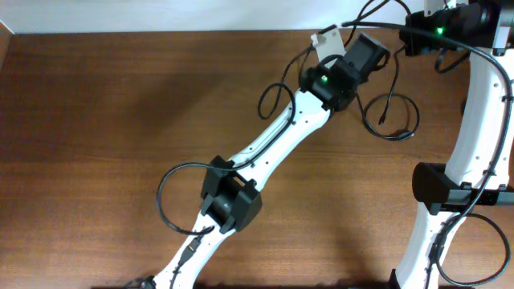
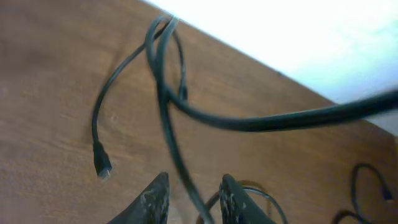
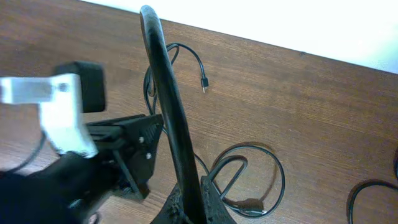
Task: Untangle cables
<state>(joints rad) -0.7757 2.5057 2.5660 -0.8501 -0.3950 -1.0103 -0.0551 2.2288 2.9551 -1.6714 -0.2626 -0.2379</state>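
A taut black cable (image 3: 165, 93) rises from my right gripper (image 3: 194, 186), which is shut on it. Overhead, that strand (image 1: 377, 25) runs left from the right gripper (image 1: 405, 34), past the left gripper (image 1: 377, 52). In the left wrist view the same thick strand (image 2: 280, 119) crosses the picture. A thinner cable (image 2: 177, 155) passes between the spread fingers of my left gripper (image 2: 194, 178), touching neither. It climbs to a knot of strands (image 2: 163, 28) near the table's far edge. A loose end with a small plug (image 2: 101, 167) lies on the wood. Another cable loop (image 1: 399, 136) lies flat between the arms.
The brown table's far edge (image 3: 261, 45) runs close behind both grippers, with white beyond it. My left wrist and its white camera mount (image 3: 59, 106) sit just left of the right gripper. The right arm (image 1: 450, 185) stands at the right edge. A black wire loop (image 1: 165, 193) hangs off the left arm.
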